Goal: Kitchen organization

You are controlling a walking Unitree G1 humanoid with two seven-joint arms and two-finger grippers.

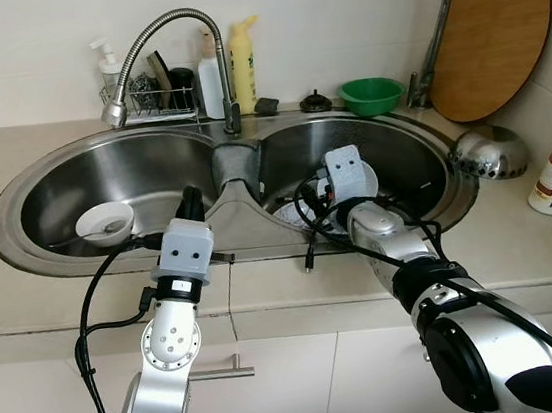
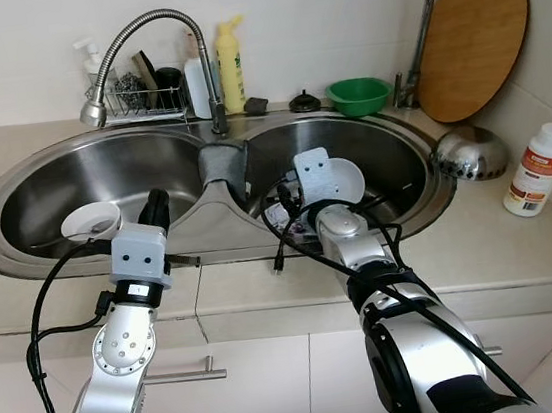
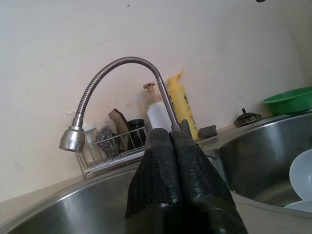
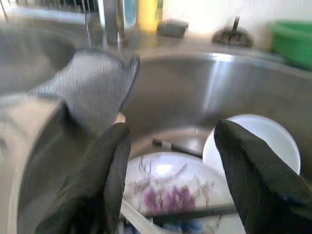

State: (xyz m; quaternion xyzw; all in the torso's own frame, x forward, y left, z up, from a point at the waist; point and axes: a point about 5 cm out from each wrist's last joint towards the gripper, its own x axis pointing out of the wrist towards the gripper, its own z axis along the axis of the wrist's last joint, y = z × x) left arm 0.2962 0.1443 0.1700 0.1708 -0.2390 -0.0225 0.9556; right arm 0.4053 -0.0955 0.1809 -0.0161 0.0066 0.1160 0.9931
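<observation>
With its fingers spread apart, the right gripper (image 4: 170, 161) hangs low in the right basin over the patterned plate (image 4: 168, 195), apparently lining up a grasp, while the left gripper (image 3: 176, 165), fingers pressed together and empty, waits over the sink's (image 1: 14, 203) near rim.

Even, soft daylight fills my head views, which are sharp, with pale glare on the steel sink (image 1: 71, 181) walls. My left wrist view is crisp and bright. My right wrist view is smeared with blur, its plate (image 4: 170, 195) hazy.
</observation>
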